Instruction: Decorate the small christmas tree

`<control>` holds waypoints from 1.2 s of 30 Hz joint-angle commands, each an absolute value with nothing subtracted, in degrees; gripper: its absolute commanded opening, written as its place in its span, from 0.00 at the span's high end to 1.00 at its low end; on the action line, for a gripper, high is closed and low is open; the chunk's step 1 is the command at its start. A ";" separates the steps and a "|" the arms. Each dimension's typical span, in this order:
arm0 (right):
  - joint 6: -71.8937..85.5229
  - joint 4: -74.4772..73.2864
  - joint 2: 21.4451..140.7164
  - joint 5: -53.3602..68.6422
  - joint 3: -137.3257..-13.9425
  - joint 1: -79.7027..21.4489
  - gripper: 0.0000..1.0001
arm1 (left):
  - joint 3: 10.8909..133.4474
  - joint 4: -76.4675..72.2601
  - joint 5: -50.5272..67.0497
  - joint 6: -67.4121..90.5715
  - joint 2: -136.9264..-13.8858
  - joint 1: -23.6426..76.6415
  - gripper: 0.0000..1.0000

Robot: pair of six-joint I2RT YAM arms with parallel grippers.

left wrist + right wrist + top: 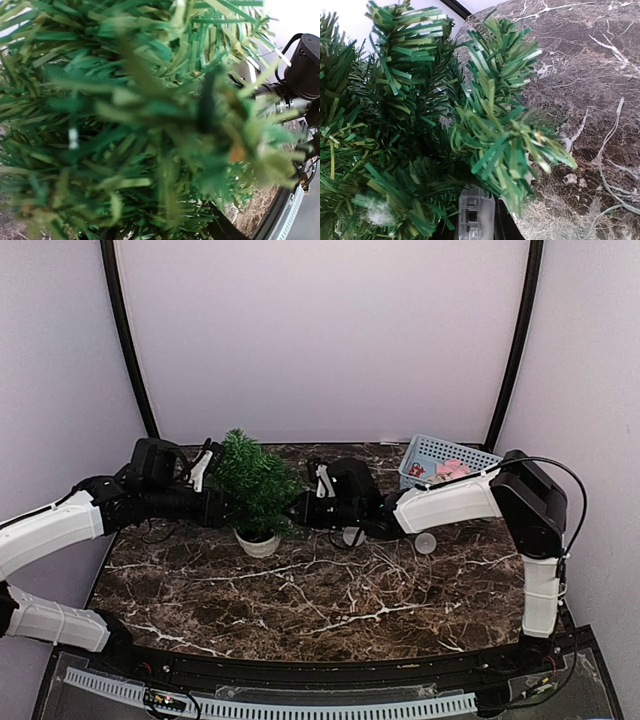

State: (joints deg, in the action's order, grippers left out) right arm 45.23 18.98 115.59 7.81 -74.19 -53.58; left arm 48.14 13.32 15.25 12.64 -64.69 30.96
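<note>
Well, the left gripper (218,502) is buried in needles; released or clenched, I cannot tell. Mid-table between both arms stands the small bushy dark-green artificial christmas tree (255,478) in its round white pot (258,543); uneven sideways pushes could topple it. The right gripper (300,506), probably clenched on the tree, might possibly snag a branch if withdrawn.

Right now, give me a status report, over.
Left gripper, right gripper both buried in small christmas tree, left jaws hidden. Tree upright in white pot. Pale ball loose beside right arm.
</note>
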 commanded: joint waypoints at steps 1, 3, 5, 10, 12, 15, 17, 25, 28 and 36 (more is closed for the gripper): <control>47.38 21.71 117.38 7.67 -76.13 -54.29 0.92 | 47.23 11.69 17.83 12.25 -64.79 30.59 0.49; 47.61 21.24 118.02 7.28 -76.66 -54.39 0.92 | 47.05 11.55 18.14 12.30 -64.92 30.59 0.53; 47.58 20.42 118.40 6.40 -77.25 -54.61 0.92 | 46.95 11.30 18.59 12.42 -65.11 30.59 0.59; 47.20 17.80 119.47 4.06 -79.22 -55.43 0.92 | 46.93 10.82 19.49 12.56 -65.91 30.59 0.68; 47.23 16.92 120.19 3.73 -80.09 -55.79 0.91 | 46.93 10.63 19.77 12.57 -66.14 30.59 0.70; 46.90 15.42 121.14 3.41 -81.52 -56.27 0.88 | 46.82 10.41 20.01 12.70 -66.33 30.59 0.71; 46.74 14.81 121.56 3.66 -82.26 -56.41 0.86 | 46.70 10.28 20.10 12.78 -66.43 30.59 0.71; 44.94 14.50 118.56 3.08 -80.83 -56.43 0.66 | 46.58 10.43 18.85 12.83 -66.13 30.59 0.72; 44.25 14.95 117.15 3.01 -80.15 -56.38 0.58 | 46.55 10.52 18.53 12.83 -66.10 30.59 0.72; 44.10 15.71 112.95 1.96 -77.35 -56.01 0.50 | 46.52 11.02 17.12 12.59 -65.61 30.59 0.72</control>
State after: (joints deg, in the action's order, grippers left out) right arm 44.60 13.65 117.51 3.14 -79.42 -55.86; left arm 47.51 10.83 18.52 12.69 -66.37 30.96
